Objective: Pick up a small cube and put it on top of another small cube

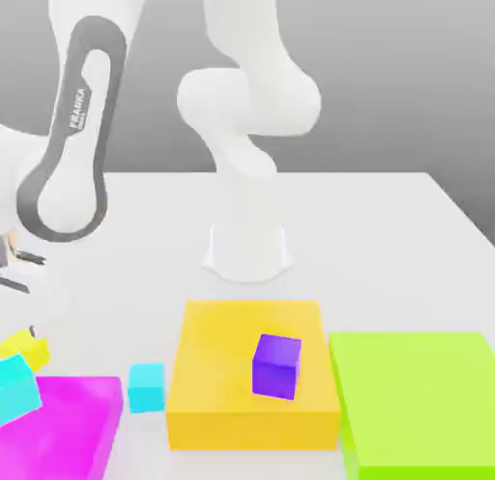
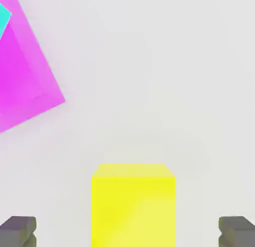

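Note:
The small yellow cube (image 1: 25,350) lies on the white table at the exterior view's far left, beside the magenta block. My gripper (image 1: 21,318) hangs just above it. Seen from the hand, the yellow cube (image 2: 133,203) sits between the two dark fingertips (image 2: 18,231), with a wide gap on each side. The gripper (image 2: 128,231) is open and touches nothing. A small purple cube (image 1: 276,365) rests on top of the large flat yellow-orange block (image 1: 222,372). A small cyan cube (image 1: 147,387) stands on the table between that block and the magenta one.
A flat magenta block (image 1: 72,425) carries a larger cyan cube (image 1: 14,389) at the exterior view's lower left. A large lime-green block (image 1: 416,401) lies at the lower right. The arm's white base (image 1: 247,246) stands mid-table behind the blocks.

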`<move>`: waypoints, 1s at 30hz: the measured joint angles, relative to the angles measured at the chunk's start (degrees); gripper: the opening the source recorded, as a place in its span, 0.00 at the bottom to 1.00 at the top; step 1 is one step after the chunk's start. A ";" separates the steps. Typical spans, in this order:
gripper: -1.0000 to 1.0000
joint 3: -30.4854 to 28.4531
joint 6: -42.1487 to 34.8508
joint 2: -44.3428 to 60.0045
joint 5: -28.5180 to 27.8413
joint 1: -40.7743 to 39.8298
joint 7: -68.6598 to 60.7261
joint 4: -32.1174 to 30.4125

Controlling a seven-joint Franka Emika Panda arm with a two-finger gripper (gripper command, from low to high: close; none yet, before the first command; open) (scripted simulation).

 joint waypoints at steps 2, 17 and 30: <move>0.50 4.11 2.44 3.47 3.62 -3.39 -2.79 0.99; 0.00 -3.86 -4.74 -7.37 -8.91 4.04 6.65 -2.14; 0.00 16.33 -21.56 -32.83 -27.09 30.22 19.38 -8.30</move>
